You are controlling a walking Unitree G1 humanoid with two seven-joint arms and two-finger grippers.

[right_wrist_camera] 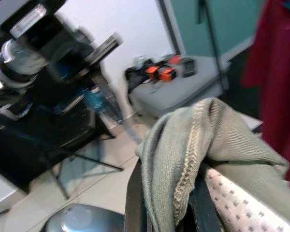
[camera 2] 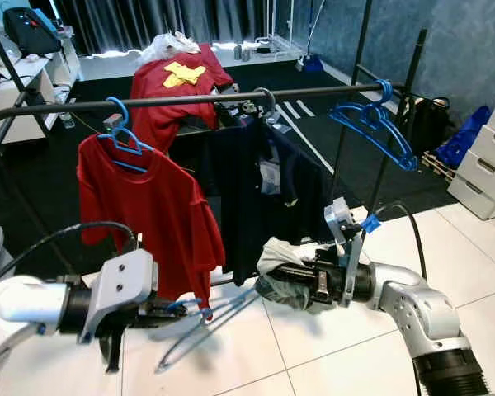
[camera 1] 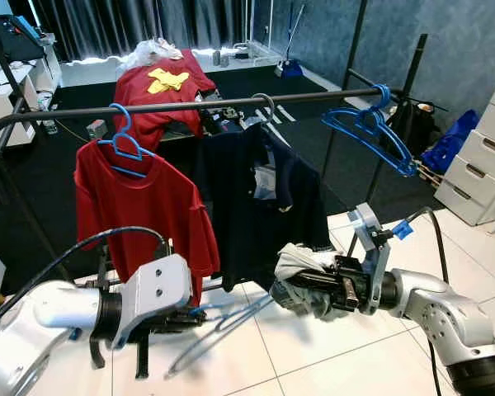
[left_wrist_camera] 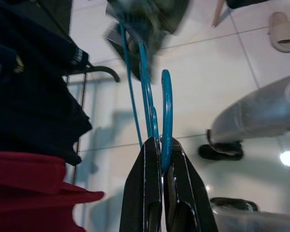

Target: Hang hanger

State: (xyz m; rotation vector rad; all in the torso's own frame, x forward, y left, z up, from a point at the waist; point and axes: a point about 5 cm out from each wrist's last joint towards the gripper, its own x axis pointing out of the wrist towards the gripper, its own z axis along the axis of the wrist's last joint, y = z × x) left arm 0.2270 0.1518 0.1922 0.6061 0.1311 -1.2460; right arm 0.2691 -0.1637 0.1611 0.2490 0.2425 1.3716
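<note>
A blue hanger is held low over the white tiled floor, in front of the clothes rail. Its hook end is pinched between the closed fingers of the left gripper. Its far end is tucked into a grey-green garment, which is clamped by the right gripper. On the rail, a red T-shirt, a dark shirt and empty blue hangers are hung.

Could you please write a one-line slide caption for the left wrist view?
Left tool pinching a blue hanger above the tiled floor, red shirt alongside.
</note>
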